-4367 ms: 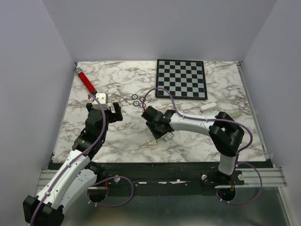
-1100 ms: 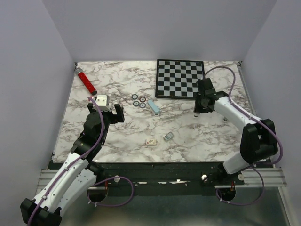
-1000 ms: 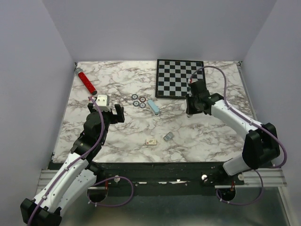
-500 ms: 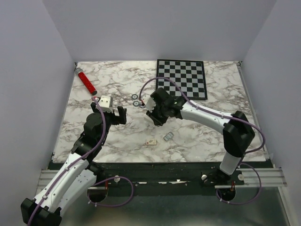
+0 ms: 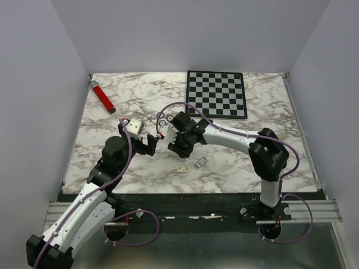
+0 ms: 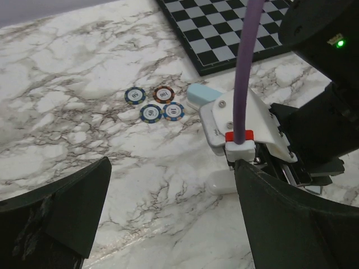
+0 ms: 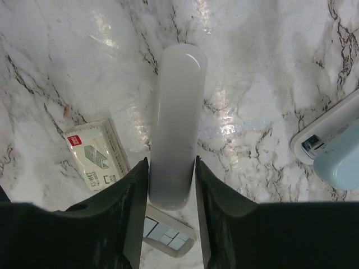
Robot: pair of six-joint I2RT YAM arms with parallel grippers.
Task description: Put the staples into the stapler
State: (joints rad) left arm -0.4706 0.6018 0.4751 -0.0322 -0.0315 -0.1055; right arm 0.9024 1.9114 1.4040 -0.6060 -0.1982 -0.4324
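Note:
The stapler, light blue on top with a white underside, lies at the right edge of the right wrist view. Its end also shows in the left wrist view, while the right arm hides it from above. The staples, a small grey-teal strip, lie on the marble. My right gripper is shut on an all-white oblong bar, low over the table, with one finger against each side. My left gripper is open and empty just left of the right gripper.
A small cream box with a red label lies left of the bar, also seen from above. Several poker chips sit behind the grippers. A chessboard lies at the back and a red cylinder at the back left.
My right arm has swung from the right side of the table to the centre with the white bar. My left gripper has moved right toward it.

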